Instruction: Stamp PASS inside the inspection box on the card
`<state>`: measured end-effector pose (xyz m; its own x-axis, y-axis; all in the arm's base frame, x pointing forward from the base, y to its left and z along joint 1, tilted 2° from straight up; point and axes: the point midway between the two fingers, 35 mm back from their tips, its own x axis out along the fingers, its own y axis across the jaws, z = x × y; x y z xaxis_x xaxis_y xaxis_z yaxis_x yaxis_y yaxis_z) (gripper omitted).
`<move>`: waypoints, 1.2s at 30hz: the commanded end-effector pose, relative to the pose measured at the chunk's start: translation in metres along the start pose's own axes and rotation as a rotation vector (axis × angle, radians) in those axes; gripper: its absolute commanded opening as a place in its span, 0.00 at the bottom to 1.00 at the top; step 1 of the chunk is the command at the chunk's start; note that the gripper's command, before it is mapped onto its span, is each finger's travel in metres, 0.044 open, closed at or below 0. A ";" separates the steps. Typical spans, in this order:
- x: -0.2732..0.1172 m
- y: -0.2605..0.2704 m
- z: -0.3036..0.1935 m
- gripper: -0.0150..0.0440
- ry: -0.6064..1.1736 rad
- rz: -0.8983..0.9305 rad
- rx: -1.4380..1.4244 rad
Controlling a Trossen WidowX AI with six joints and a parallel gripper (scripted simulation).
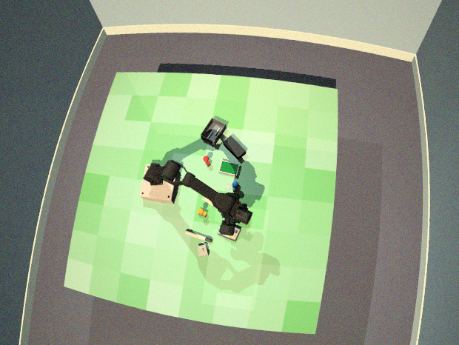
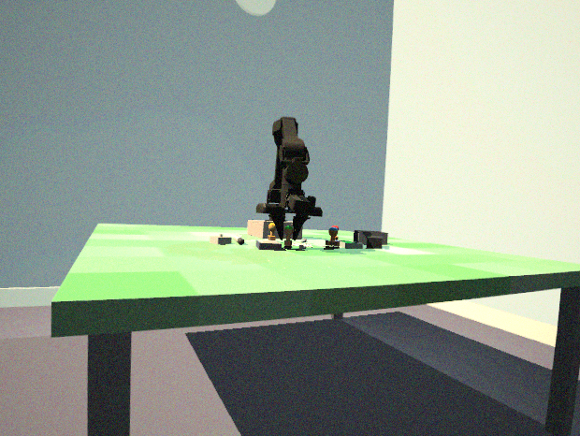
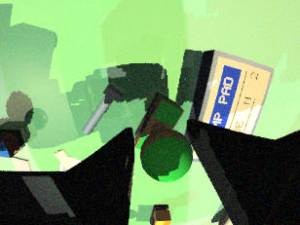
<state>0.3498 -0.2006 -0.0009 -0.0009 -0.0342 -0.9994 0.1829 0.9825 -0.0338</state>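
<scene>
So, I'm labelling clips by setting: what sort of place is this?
Probably a plain room set up as a robot stamping bench: a green table, knobbed stamps and a box lettered "PAD".

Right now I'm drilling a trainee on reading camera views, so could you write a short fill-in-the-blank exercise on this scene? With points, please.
1. The knob between the fingers of the end effector (image 1: pixel 226 228) (image 2: pixel 288 238) (image 3: pixel 161 126) is ____.
2. In the wrist view, the full word readable on the label's blue part (image 3: pixel 227 84) is ____.
3. In the top view, among the red, blue and orange knobs, the one nearest the long pale bar (image 1: pixel 196 235) is ____.
4. There, the small white square (image 1: pixel 228 186) lies beside the ____ knob.

Missing words: green; PAD; orange; blue.
</scene>
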 end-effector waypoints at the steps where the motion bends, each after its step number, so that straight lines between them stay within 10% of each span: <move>1: 0.000 0.000 0.000 0.53 0.000 0.000 0.000; 17: -0.001 0.000 0.000 0.25 0.000 0.000 0.000; 36: -0.010 0.000 0.001 0.25 0.001 -0.002 0.000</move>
<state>0.3498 -0.2002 0.0044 -0.0073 -0.0306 -0.9995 0.1818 0.9828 -0.0314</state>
